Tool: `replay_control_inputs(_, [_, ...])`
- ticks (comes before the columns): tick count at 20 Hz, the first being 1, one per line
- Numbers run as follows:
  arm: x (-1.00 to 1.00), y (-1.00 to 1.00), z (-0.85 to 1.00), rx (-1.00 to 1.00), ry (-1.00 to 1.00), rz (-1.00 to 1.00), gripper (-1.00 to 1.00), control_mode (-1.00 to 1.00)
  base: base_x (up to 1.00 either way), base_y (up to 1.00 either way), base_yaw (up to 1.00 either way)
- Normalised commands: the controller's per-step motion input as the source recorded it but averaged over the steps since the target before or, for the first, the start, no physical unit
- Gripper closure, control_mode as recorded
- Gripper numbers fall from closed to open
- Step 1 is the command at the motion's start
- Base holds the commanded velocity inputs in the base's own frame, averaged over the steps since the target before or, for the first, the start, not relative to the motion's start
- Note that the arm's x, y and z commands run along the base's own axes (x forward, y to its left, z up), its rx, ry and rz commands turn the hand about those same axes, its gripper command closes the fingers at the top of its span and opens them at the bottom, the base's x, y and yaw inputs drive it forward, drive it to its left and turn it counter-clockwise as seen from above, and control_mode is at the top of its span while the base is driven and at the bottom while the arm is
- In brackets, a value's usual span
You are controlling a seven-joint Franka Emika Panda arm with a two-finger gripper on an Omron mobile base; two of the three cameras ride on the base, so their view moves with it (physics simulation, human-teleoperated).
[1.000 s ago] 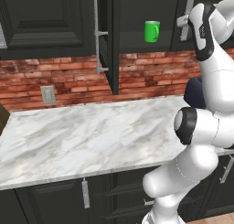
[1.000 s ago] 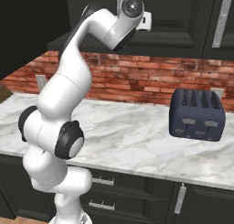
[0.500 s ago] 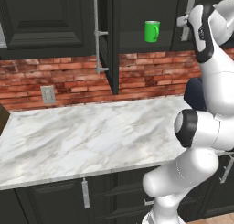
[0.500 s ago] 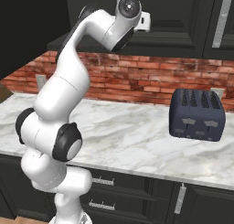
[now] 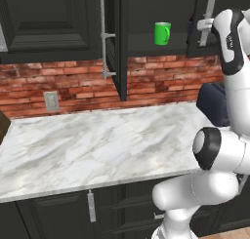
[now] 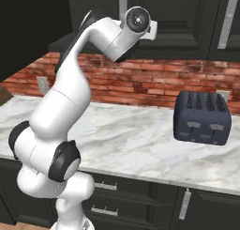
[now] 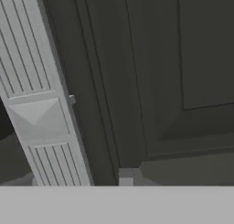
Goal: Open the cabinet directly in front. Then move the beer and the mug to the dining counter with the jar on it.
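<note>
Tool (image 5: pixel 204 24): white two-finger hand on the end of the white arm with dark joints, raised to the height of the wall cabinet (image 5: pixel 58 23). It sits right at the long silver bar handle (image 5: pixel 210 11) of the right-hand door (image 7: pixel 183 72). How far the fingers stand apart cannot be told, nor whether they touch the bar.

Handle, hand view (image 7: pixel 39 109): close against the tool, a pale ribbed metal bar with a smooth square block midway along it, running slantwise across the picture.

Right door: just behind the handle; matt charcoal, raised panel with stepped edges; looks slightly open.

Mug (image 5: pixel 162 33): to the tool's left at about the same height; glossy bright green cylinder with a loop handle on its right side, upright on the dark shelf inside the cabinet.

Something dark (image 5: pixel 191 30): between mug and tool on the same shelf; too hidden to name.

Left door (image 5: pixel 117 43): beyond the mug, swung outward edge-on; its silver bar handle (image 5: pixel 103 33) runs vertically.

Brick wall (image 5: pixel 156 77): below the tool, under the cabinet; red-brown bricks with pale joints, a grey outlet (image 5: pixel 51 101) far left.

Toaster (image 6: pixel 203 117): below the tool, to the right; dark blue, rounded box with four slots, resting on the table.

Table (image 5: pixel 97 145): well below the tool; white-grey veined marble, smooth, over dark drawers with short silver handles.
</note>
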Motion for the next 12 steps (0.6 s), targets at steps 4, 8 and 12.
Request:
replay_control_inputs(4, [-0.69, -1.0, 0.19, 0.17, -0.15, 0.0, 1.0, -1.0, 0.0, 0.0, 0.0])
replay_control_inputs(8, [-0.48, -0.83, 0.04, 0.12, -0.19, 0.0, 1.0, -1.0, 0.0, 0.0, 0.0])
replay_control_inputs(12, [-0.4, -0.66, 0.0, 0.09, -0.29, 0.05, 1.0, -1.0, 0.0, 0.0, 0.0])
